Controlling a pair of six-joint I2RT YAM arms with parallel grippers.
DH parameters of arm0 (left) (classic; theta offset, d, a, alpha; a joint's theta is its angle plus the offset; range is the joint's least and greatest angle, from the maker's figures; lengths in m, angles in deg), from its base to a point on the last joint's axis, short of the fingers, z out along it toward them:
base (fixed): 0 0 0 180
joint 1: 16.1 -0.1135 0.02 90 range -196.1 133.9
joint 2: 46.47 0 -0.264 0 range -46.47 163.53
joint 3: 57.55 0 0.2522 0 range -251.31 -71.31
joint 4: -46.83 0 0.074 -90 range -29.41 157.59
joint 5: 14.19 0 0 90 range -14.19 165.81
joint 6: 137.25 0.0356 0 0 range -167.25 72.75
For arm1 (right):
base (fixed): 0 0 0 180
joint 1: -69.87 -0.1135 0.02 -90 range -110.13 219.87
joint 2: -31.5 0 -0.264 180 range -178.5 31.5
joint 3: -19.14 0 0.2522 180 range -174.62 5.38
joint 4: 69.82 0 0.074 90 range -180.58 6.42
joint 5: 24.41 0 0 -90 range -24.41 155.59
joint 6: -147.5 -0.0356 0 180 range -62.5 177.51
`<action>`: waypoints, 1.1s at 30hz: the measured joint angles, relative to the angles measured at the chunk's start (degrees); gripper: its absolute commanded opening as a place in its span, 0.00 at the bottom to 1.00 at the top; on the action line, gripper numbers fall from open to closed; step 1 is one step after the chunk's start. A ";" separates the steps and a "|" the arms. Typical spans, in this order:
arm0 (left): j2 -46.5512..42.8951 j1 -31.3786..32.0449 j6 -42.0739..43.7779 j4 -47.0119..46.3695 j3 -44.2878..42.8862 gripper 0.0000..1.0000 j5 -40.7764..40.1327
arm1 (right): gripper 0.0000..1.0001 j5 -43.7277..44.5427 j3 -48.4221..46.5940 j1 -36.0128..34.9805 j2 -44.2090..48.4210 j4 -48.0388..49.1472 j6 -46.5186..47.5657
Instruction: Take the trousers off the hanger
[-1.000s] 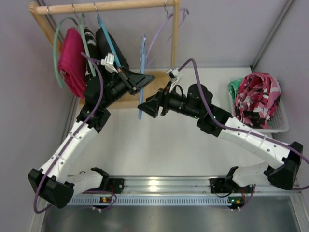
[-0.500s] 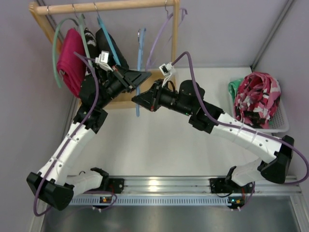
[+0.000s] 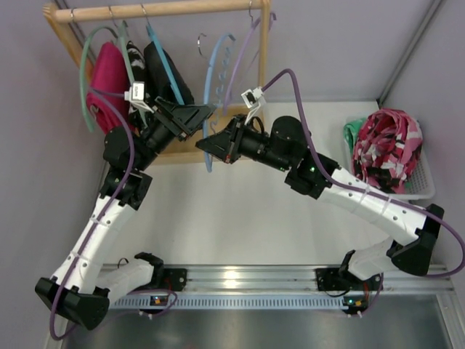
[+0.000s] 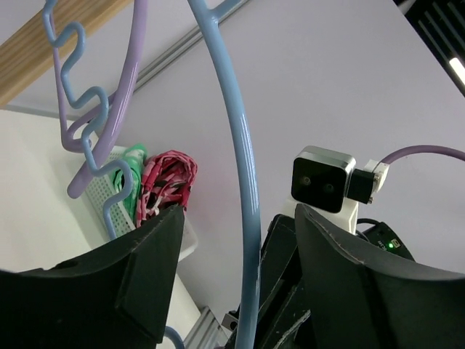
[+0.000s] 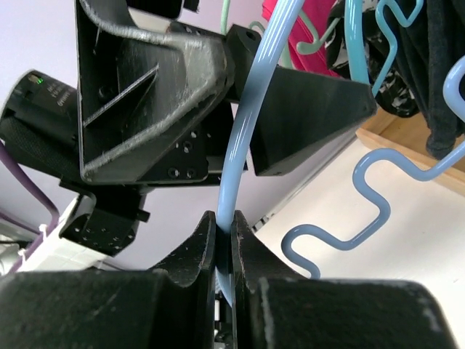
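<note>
Half a second before, the hanger [image 3: 211, 69] hung almost straight down and showed only its thin edge. Now it had turned and tipped, so its long blue curve and its little metal hook showed from above, up near the wooden rail [image 3: 167, 9]. The left arm had also moved its elbow slightly out and reached higher. The right arm had hardly moved.

The right gripper [image 5: 224, 234] had its two fingers pressed tight on the blue bar of the hanger, pinching it. The left gripper [image 3: 205, 118] had its fingers spread wide. The blue bar ran between them, with a gap on each side.

The hanger was bare, with no cloth on it. It was thin and light blue, with a wavy part along one side. A lilac hanger [image 3: 243, 51] hung just beside it on the rail.

The trousers [image 3: 385, 149] were well apart from the hanger, over on the right. They lay in a crumpled heap in a white basket [image 3: 427, 187]. They were pink-red with white and black blotches, and something green [image 3: 352, 131] lay next to them in the basket.
</note>
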 measured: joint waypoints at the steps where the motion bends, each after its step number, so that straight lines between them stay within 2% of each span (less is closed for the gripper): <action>1: -0.15 -0.07 0.11 0.00 0.26 0.77 0.04 | 0.00 -0.02 -0.17 0.00 -0.02 -0.07 -0.39; 3: -0.52 -0.24 0.83 0.22 0.59 0.87 0.11 | 0.00 -0.44 -0.31 0.07 -0.04 -0.07 -1.38; 8: -2.38 -0.81 2.95 1.77 1.11 0.98 0.07 | 0.00 -3.48 -2.91 1.42 -1.49 0.33 -5.01; 22: -6.45 -3.39 8.57 4.52 1.57 0.98 0.20 | 0.00 -13.35 -13.27 15.15 -11.37 5.35 -13.38; 28: -6.43 -3.76 8.59 4.72 1.57 0.98 0.24 | 0.00 -15.41 -18.51 17.29 -14.64 6.47 -16.41; 33: -6.43 -3.89 8.59 4.72 1.57 0.98 0.24 | 0.00 -14.69 -19.30 18.01 -15.19 6.08 -19.08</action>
